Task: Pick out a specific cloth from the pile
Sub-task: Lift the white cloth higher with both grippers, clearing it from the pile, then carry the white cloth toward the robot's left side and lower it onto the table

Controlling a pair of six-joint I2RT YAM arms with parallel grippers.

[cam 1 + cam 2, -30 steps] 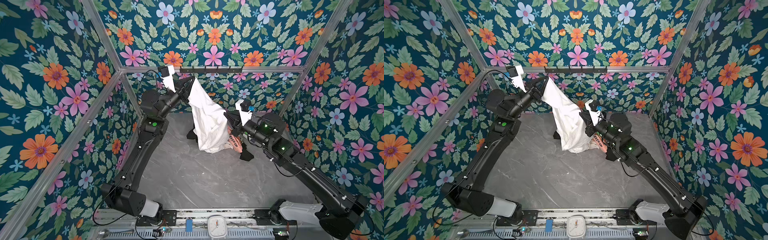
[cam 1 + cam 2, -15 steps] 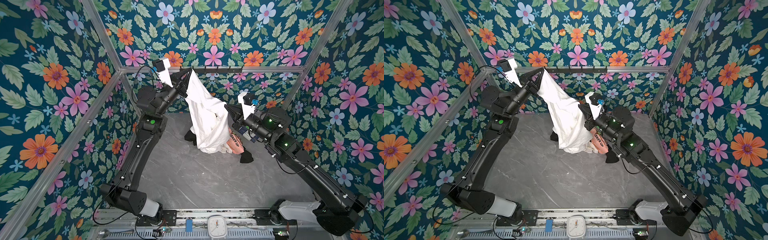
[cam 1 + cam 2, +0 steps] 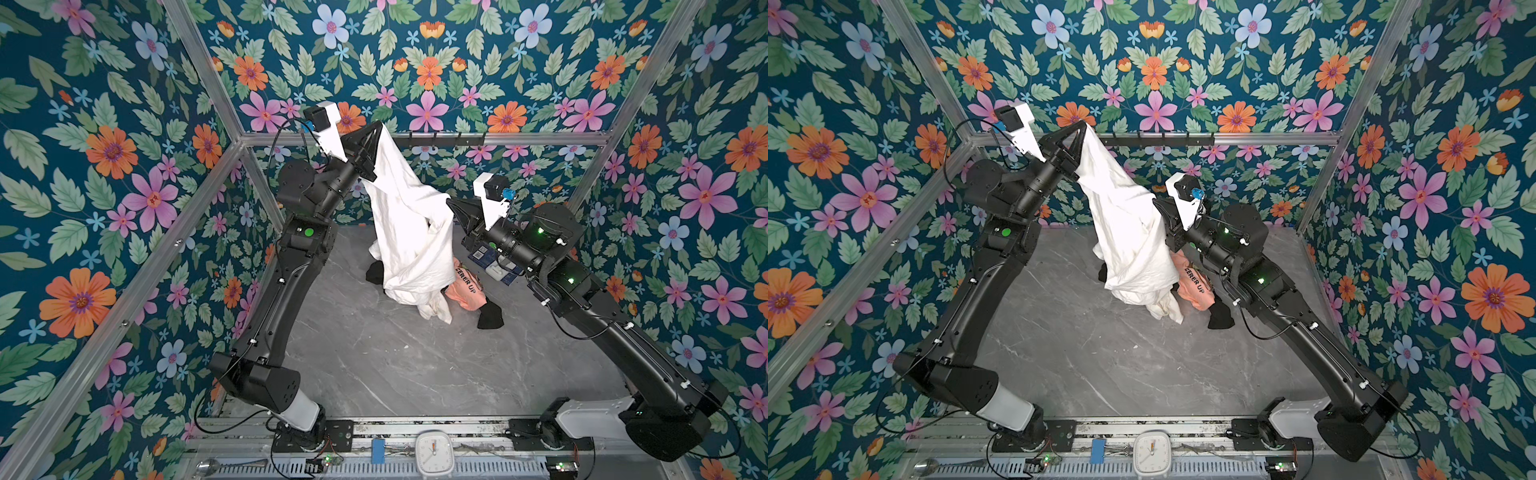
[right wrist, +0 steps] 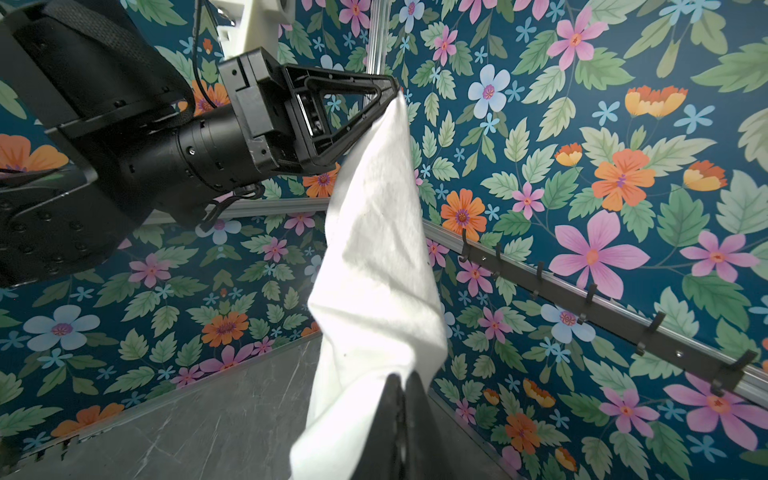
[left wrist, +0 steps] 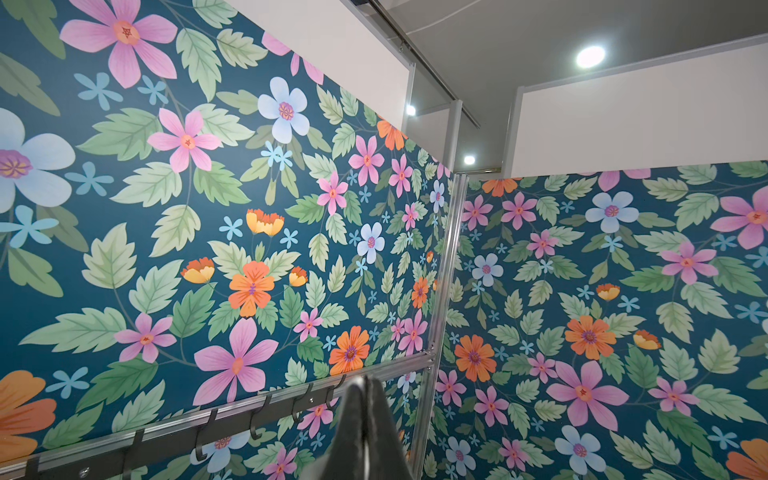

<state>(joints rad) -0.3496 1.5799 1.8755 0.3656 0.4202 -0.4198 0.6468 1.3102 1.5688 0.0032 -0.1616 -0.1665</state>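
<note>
Quantities in view: robot arms, two (left arm [image 3: 286, 291] and right arm [image 3: 615, 332]); grippers, two (left gripper [image 3: 379, 124] and right gripper [image 3: 449, 202]); white cloth [image 3: 409, 232], one; peach shirt [image 3: 465, 291], one; black garment pieces, two (left black piece [image 3: 374, 273] and right black piece [image 3: 489, 318]); dark blue card [image 3: 480, 252], one; hook rail [image 3: 440, 139], one; clock [image 3: 434, 453], one; grey marbled tabletop [image 3: 374, 357], one.

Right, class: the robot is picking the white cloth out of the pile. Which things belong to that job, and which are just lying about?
Part of the job: white cloth, pile of peach and black clothes, left fingers and right fingers, both shut on the cloth.
Just lying about: hook rail, dark blue card, clock.
</note>
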